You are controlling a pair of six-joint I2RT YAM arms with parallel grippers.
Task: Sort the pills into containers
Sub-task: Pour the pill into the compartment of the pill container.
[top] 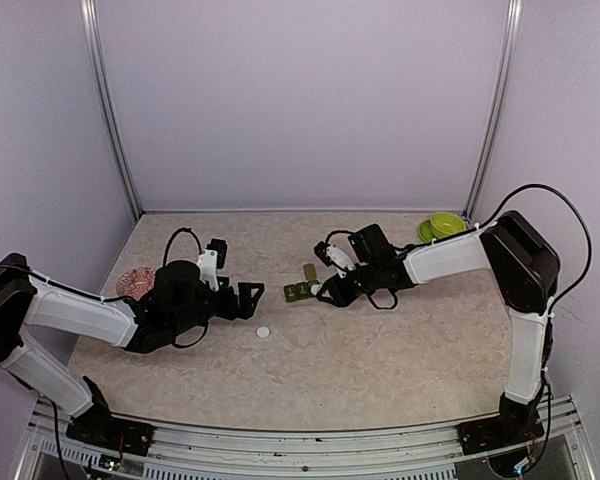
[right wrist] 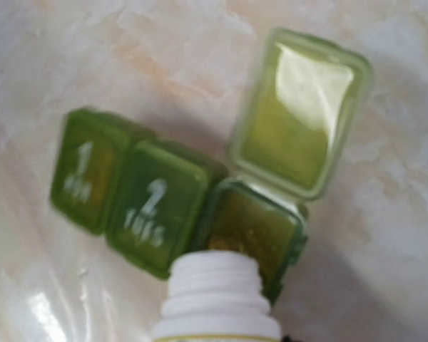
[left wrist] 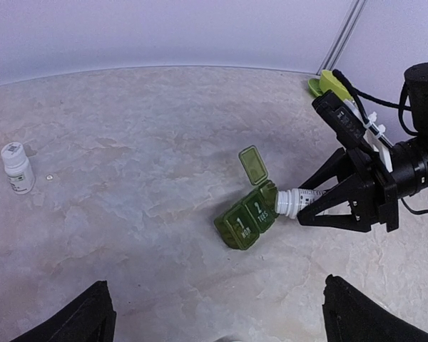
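The dark green container strip point(top: 298, 291) lies mid-table, with three joined compartments. The ones marked 1 and 2 point(right wrist: 153, 206) are shut. The third point(right wrist: 260, 228) is open, its lid point(right wrist: 299, 107) tipped back. My right gripper point(top: 332, 288) is shut on a white uncapped pill bottle point(left wrist: 294, 201), tilted with its mouth point(right wrist: 215, 274) at the open compartment's edge. Something yellowish shows inside; I cannot make out single pills. My left gripper point(top: 250, 297) is open and empty, left of the strip point(left wrist: 248, 219).
A white cap point(top: 264, 331) lies on the table by my left gripper. A second capped white bottle point(left wrist: 18, 169) stands upright. A lime-green bowl point(top: 442, 225) on a saucer sits at the back right. A pink dish point(top: 134, 281) sits at the left.
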